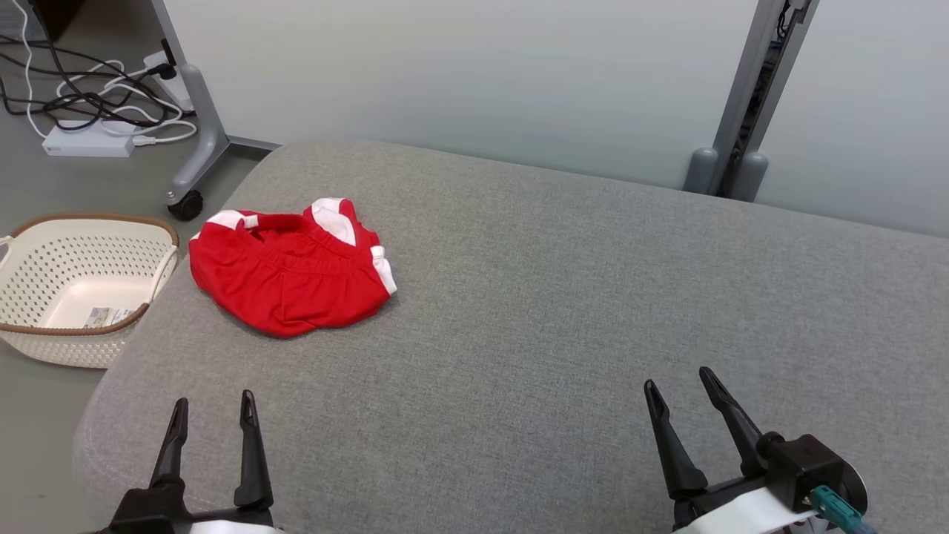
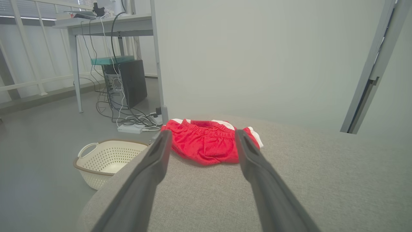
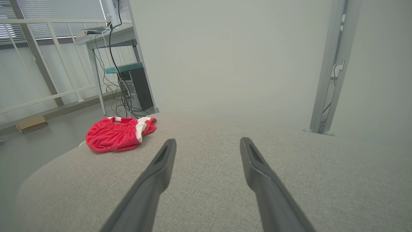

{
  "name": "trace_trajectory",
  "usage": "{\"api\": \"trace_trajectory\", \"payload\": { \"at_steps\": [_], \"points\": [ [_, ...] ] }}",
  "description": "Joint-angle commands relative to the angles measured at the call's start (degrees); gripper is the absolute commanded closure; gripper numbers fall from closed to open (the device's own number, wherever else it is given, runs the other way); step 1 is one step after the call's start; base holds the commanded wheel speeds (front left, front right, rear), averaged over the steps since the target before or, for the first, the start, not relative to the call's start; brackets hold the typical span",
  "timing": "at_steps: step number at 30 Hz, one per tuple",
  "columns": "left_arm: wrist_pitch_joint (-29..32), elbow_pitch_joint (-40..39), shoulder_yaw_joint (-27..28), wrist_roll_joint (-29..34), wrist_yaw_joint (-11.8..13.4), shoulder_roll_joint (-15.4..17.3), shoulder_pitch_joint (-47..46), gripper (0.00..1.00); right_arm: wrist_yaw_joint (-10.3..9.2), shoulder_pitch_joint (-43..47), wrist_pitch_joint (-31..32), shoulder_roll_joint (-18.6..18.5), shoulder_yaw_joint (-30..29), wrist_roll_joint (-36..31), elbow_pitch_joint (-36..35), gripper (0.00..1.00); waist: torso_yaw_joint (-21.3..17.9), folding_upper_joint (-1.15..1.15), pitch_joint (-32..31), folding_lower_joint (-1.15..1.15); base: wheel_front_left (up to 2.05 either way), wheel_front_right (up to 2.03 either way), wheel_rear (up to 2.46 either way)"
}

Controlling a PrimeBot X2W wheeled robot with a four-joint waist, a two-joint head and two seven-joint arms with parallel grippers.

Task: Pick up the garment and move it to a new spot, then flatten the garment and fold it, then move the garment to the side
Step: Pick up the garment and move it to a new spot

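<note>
Both grippers, left gripper point(image 1: 211, 411) and right gripper point(image 1: 678, 387), waited wide open and empty; the crumpled garment point(image 1: 285, 271), upper left on the surface point(image 1: 556, 311), likely needed picking up next.

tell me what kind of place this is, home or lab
Most likely a lab or office test area, not a home: wheeled partition panels stand behind the grey padded surface, and a desk with a computer tower and loose cables sits beyond. The red garment and laundry basket look staged.

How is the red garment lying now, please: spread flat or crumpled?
Crumpled: the red shorts lie in a bunched heap, waistband gathered, white trim turned over.
</note>
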Motion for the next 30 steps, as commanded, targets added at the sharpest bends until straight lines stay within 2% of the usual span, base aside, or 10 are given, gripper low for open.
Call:
{"api": "trace_trajectory", "payload": {
  "at_steps": [1,6,9,19,25,30],
  "points": [
    [-0.2,0.0,0.3,-0.5,0.3,0.2,0.2,0.00,0.02,-0.3,-0.3,-0.3,0.1,-0.4,0.1,0.00,-0.1,0.00,0.3,0.00,0.00,0.00,0.00],
    [-0.2,0.3,0.8,-1.9,-0.2,0.2,-1.5,0.00,0.02,-1.4,-0.3,-0.3,-0.1,0.1,-0.1,0.00,-0.3,0.00,2.3,0.00,0.00,0.00,0.00],
    [-0.2,-0.1,0.3,-2.9,0.5,0.2,-2.8,0.00,0.02,-2.4,-0.3,-0.8,-0.2,0.0,-0.7,0.00,-0.2,0.00,4.3,0.00,0.00,0.00,0.00],
    [-0.2,2.1,-1.1,-7.6,0.6,0.2,-14.3,0.00,0.02,-8.5,-0.3,-5.6,1.4,-1.0,-1.6,0.00,0.8,0.00,14.8,0.00,0.00,0.00,0.00],
    [-0.2,6.3,-1.4,-7.9,-0.3,0.2,-23.6,0.00,0.02,-11.6,-0.3,-7.9,1.8,-1.5,-1.9,0.00,0.6,0.00,19.4,0.00,0.00,0.00,0.00],
    [-0.2,13.5,0.0,-8.3,-1.2,0.2,-32.2,0.00,0.02,-13.0,-0.3,-9.5,1.8,-1.8,-2.1,0.00,-0.3,0.00,21.9,0.00,0.00,0.00,0.00]
  ]
}}
